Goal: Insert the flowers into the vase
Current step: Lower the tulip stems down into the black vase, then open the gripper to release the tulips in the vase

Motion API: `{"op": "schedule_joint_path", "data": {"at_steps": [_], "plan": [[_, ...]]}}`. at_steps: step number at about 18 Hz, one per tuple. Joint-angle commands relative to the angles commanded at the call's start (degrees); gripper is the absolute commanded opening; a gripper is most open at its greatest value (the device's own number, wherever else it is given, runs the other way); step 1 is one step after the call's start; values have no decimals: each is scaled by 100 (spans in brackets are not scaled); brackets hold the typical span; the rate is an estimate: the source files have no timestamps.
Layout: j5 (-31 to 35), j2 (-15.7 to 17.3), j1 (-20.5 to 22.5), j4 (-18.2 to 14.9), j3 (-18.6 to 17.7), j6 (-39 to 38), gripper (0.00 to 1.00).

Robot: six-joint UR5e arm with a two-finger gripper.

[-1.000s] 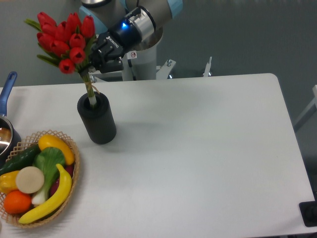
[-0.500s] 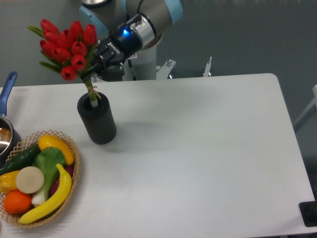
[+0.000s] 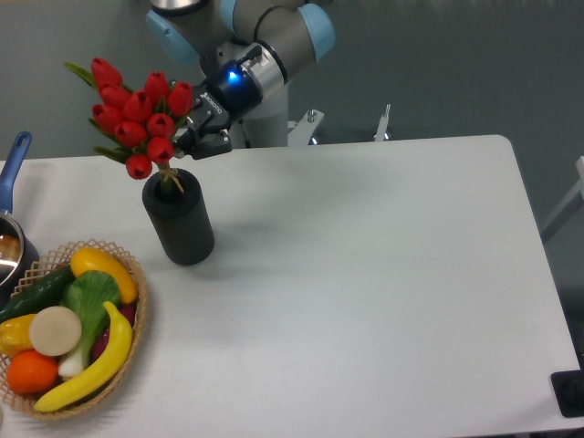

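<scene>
I have the flowers (image 3: 137,119) gripped from the right side, my fingers (image 3: 190,137) closed on the bunch just under the red heads, so the stems hang free to go down into the vase (image 3: 178,219). The stems are already inside its mouth, with the blooms sitting close above the rim and leaning a little to the left. The vase stands upright on the counter (image 3: 365,274), near the fruit basket (image 3: 68,328) but apart from it. I judge the insertion nearly finished; what remains is releasing without tipping the vase
</scene>
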Motion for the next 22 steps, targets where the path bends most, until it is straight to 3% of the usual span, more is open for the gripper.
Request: {"op": "schedule_joint_path", "data": {"at_steps": [7,12,15,18,22], "plan": [[18,-273,-18,-9,-219,711,42],[35,-317,-18,-9,-290,810,46],[35,-335,-18,-9,-299,810,55],[44,-405,-18,-9,-299,810,75],[53,-405,-18,-9,-343,810,80]]}}
